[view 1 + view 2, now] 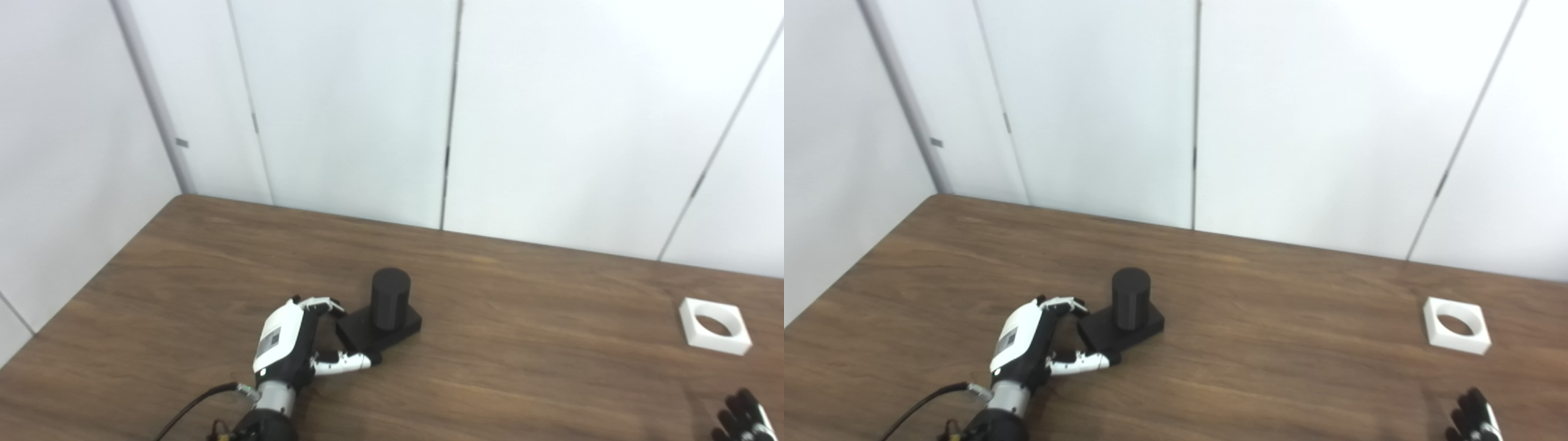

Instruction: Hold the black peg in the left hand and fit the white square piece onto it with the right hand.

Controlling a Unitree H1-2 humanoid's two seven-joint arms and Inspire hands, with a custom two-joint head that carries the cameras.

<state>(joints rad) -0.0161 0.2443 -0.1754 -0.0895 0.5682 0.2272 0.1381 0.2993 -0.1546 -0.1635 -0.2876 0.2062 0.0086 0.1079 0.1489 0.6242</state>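
Just right of the left hand stands the black peg.

peg left, square piece far right

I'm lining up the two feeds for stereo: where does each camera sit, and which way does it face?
Left eye view: on the head, looking down at the brown wooden table; left hand at the black cylindrical peg on its square base, right hand at the corner.
Right eye view: beside it, same aim, scene shifted leftward.
Both show the white square piece with a round hole.
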